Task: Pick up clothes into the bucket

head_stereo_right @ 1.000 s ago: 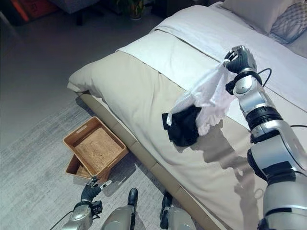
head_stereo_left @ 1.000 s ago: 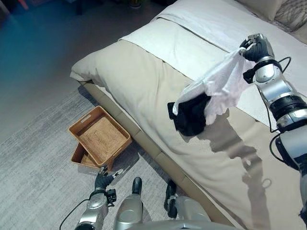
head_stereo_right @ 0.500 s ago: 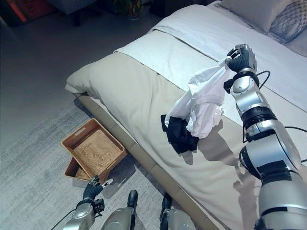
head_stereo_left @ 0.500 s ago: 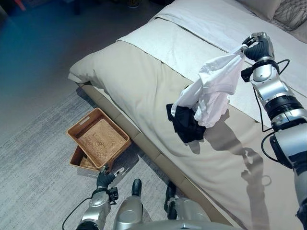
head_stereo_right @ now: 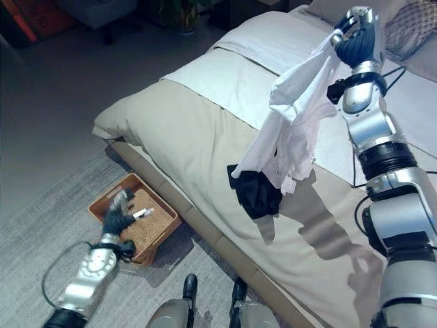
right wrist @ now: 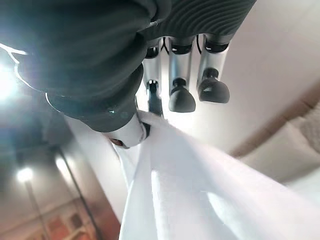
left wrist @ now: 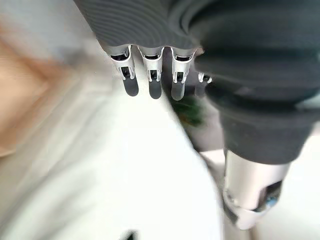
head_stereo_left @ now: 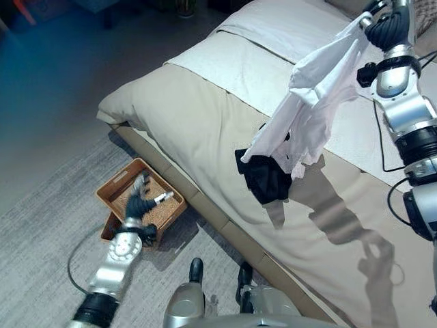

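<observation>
I see my right hand [head_stereo_right: 355,41] raised high over the bed [head_stereo_left: 205,130], pinching the white garment [head_stereo_left: 311,102], which hangs down to a black garment [head_stereo_left: 265,179] lying on the bed. My left hand [head_stereo_left: 138,203], fingers spread, hovers over the wicker basket [head_stereo_left: 109,193] beside the bed.

A home bedroom: made bed [head_stereo_left: 205,116] with pillows [head_stereo_right: 410,34] at its head, grey rug [head_stereo_left: 41,253] and wicker basket [head_stereo_left: 136,198] beside it.
</observation>
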Robot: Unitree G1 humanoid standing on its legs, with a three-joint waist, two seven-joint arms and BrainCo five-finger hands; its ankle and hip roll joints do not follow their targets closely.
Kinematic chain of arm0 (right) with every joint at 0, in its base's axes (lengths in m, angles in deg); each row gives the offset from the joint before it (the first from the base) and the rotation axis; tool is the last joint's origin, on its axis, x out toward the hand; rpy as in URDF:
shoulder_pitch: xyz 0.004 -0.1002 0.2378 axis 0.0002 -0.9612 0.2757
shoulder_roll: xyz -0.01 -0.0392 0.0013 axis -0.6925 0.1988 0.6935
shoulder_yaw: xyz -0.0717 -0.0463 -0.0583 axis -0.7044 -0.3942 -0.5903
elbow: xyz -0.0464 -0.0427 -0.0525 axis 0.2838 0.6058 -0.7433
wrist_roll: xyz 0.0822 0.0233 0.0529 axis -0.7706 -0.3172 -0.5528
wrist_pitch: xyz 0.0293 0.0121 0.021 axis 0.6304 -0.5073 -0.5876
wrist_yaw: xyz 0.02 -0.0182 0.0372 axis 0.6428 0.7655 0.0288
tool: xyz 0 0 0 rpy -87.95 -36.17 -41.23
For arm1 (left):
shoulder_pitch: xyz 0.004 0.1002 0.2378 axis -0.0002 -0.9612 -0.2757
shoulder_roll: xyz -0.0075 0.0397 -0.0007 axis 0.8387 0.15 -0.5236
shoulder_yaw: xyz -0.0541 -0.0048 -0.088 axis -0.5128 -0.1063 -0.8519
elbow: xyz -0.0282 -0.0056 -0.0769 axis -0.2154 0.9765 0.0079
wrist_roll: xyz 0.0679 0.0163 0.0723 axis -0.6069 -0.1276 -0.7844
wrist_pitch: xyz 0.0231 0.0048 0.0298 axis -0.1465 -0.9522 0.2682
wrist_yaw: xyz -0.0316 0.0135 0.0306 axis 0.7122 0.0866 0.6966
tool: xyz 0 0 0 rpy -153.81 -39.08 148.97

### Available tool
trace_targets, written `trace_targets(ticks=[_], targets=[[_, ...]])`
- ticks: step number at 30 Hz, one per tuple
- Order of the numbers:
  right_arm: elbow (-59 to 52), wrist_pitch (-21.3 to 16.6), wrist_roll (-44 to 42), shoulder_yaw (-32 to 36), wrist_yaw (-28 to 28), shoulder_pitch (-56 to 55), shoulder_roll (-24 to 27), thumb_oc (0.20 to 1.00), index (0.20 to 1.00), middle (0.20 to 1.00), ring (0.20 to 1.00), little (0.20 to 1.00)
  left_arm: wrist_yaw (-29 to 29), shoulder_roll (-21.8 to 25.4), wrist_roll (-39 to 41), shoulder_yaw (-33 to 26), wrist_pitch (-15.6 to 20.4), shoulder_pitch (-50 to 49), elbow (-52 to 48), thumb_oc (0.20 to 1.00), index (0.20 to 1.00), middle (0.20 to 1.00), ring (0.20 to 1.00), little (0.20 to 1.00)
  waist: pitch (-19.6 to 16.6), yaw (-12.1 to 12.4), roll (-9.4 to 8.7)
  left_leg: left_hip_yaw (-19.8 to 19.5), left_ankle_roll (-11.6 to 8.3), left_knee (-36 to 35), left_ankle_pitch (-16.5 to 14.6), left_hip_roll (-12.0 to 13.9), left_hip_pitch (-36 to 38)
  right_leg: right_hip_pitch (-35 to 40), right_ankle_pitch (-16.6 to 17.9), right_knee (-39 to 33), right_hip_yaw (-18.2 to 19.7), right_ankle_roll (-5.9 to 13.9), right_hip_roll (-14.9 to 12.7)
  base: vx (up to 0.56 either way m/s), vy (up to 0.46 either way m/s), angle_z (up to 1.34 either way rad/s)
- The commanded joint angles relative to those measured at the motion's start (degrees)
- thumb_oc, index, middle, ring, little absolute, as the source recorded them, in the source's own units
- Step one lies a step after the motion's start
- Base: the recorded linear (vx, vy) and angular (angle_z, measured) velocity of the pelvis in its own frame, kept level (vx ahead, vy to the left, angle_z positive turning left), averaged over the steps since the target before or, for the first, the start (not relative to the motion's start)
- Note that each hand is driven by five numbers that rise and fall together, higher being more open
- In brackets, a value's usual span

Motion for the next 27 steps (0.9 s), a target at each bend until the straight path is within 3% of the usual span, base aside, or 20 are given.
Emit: trace_targets(ticks=[1,4,10,21,27], targets=[[-6.02,-3.17,-4.39,-4.29,2.17,5.53,4.47,0.2,0.2,0.2,0.2,0.2,1.79,3.1,0.22,-0.76,3.18,4.94,-4.67,1.0,1.0,1.0,1.0,1.0,-6.0,-1.49,-2.97,-0.46,-0.07,2.93,-3.66,-0.83,-0.23,1.88,-1.7,1.73,0.45,4.59,-3.5,0.08,0.002,-0.11],[-7.63,-3.22,-5.49,-4.73,3.06,5.52,5.45,0.2,0.2,0.2,0.2,0.2,2.21,3.56,0.86,-0.36,3.06,6.37,-5.48,1.0,1.0,1.0,1.0,1.0,-6.3,-1.7,-2.86,-0.35,-0.1,2.68,-3.72,-0.76,0.3,2.26,-1.77,1.6,0.49,4.62,-3.46,0.06,-0.001,-0.06],[-17.01,-4.78,-11.43,-7.62,7.61,5.6,9.15,0.2,0.2,0.2,0.2,0.2,1.05,3.96,-3.11,5.43,1.61,20.11,-2.56,1.0,1.0,1.0,1.0,1.0,-8.64,-3.87,-2.4,0.83,-0.3,2.02,-4.3,-0.56,2.51,4.16,-2.02,0.78,1.25,4.81,-3.5,0.06,-0.002,-0.08],[-27.99,-6.47,-19.46,-11.9,11.33,8.98,8.47,0.2,0.2,0.2,0.2,0.2,2.23,-3.17,0.45,23.7,-1.15,44.05,19.49,1.0,1.0,1.0,1.0,1.0,-10.42,-6.99,-1.25,2.28,-0.36,1.04,-4.27,-0.51,4.77,5.6,-1.59,-0.02,2.32,5.28,-3.5,0.02,0.003,-0.08],[-33.9,-7.27,-20.13,-12.21,12.13,8.7,8.57,0.2,0.2,0.2,0.2,0.2,1.52,-5.49,-1.46,27.22,-2.14,49.75,26.11,1.0,1.0,1.0,1.0,1.0,-10.64,-7.56,-1.14,2.46,-0.34,0.72,-4.2,-0.46,5.22,5.86,-1.41,-0.3,2.53,5.4,-3.54,0.0,0.002,-0.08]])
